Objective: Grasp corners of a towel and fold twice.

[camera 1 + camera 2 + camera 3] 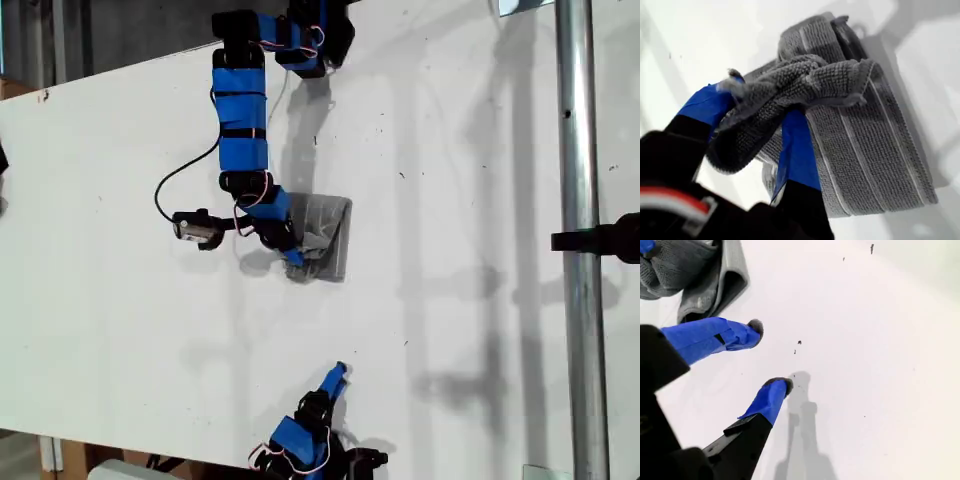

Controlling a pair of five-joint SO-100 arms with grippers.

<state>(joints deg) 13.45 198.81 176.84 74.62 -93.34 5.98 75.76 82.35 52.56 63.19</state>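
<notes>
My first gripper [760, 112] is clamping a bunched corner of the grey striped towel [325, 240], which is lying folded small near the white table's [120, 300] middle. My second gripper [771, 356] is hanging apart, empty, nearby. Folding is looking nearly finished.

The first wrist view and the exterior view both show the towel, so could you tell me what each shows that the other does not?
Only the first wrist view shows my first gripper shut on a bunched fold of the towel, and its pale stripes. Only the exterior view shows my second gripper held apart over the bare table, and the metal pole at its right. Both show the towel folded into a narrow stack.
</notes>
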